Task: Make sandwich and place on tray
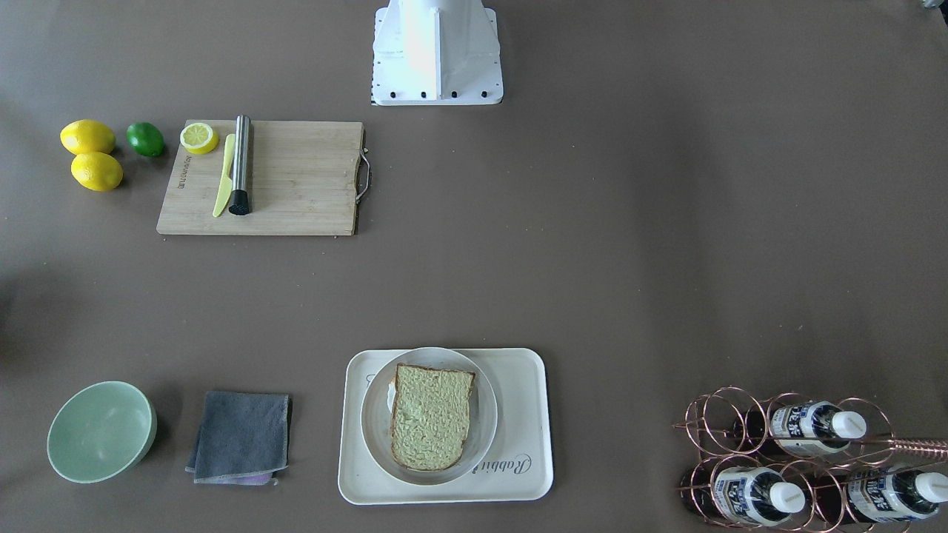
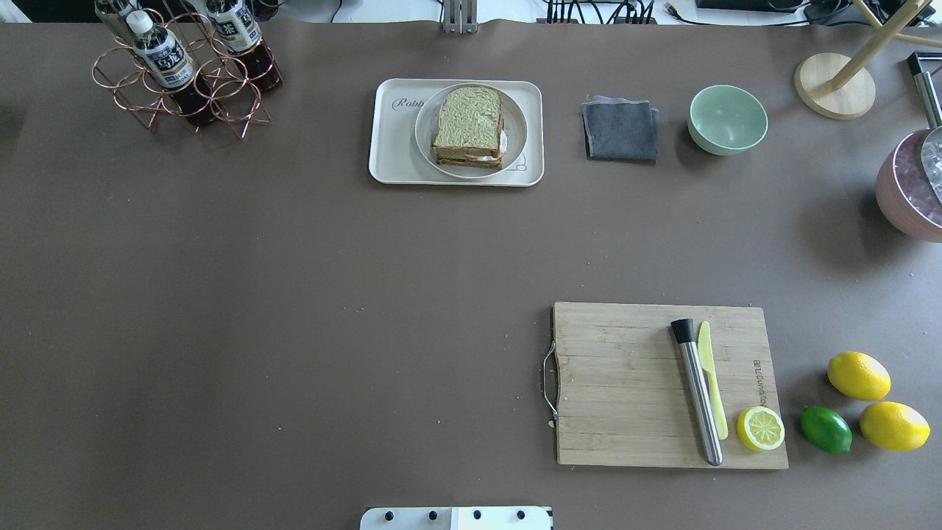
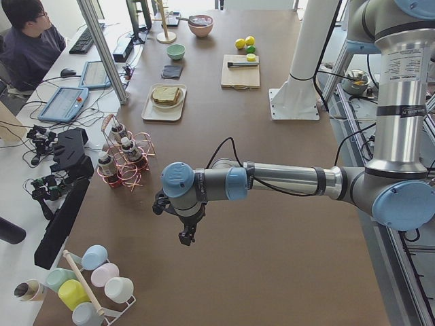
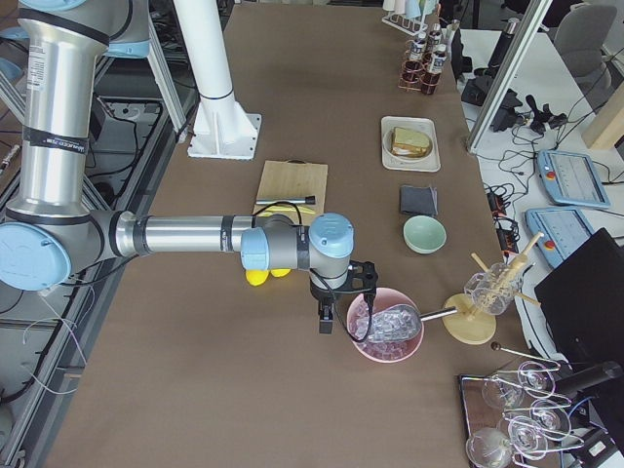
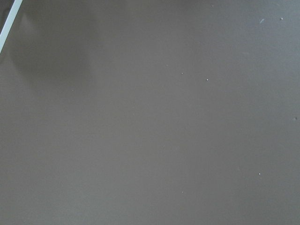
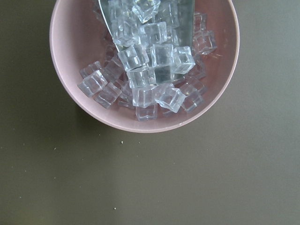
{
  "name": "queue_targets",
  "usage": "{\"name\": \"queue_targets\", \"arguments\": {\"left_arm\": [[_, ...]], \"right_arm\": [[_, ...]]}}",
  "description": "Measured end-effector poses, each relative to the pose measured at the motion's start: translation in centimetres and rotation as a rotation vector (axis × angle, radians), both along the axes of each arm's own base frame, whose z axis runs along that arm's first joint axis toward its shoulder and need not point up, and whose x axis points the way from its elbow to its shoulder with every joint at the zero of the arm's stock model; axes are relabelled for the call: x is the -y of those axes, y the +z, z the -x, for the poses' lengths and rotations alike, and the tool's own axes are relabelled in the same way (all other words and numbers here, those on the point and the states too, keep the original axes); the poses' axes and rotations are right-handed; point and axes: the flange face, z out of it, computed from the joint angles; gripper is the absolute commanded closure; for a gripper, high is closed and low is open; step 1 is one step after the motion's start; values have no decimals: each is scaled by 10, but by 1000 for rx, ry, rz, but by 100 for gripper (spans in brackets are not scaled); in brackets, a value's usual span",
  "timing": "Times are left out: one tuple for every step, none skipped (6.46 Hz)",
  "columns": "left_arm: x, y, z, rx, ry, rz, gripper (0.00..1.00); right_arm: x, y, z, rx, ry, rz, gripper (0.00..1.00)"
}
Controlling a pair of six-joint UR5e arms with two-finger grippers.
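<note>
Front-facing view: the sandwich (image 1: 432,417), top slice up, sits on a round plate (image 1: 481,437) that rests on the tray (image 1: 526,414). Left side view: the left arm is stretched level over the brown table, its left gripper (image 3: 185,236) pointing down; the finger spacing cannot be told, and the sandwich is well apart from the fingers, toward the table's far end. Right side view: the right arm is also level and the right gripper (image 4: 325,322) points down with its fingers just beside a pink bowl (image 4: 385,355) of ice cubes; their spacing cannot be told, and the sandwich is well apart.

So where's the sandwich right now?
In the overhead view, the sandwich sits on the round plate on the cream tray, at the table's far side, between the bottle rack and the grey cloth.
</note>
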Motion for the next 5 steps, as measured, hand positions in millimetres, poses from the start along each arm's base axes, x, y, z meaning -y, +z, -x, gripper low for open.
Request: {"name": "queue_targets", "arguments": {"left_arm": [[-1,2,0,0,0,4,3],[-2,3,0,0,1,7,3],[-3,4,-1,0,1,7,3],[-4,5,-1,0,2,9,3],[-6,6,-1,-1,2,11,3]], "right_arm": [[-3,3,0,1,0,8,0],[-7,7,0,2,1,18,0],[-10,9,0,2,1,23,0],[-11,10,-1,2,1,26,0],[-12,11,-1,2,1,28,0]]}}
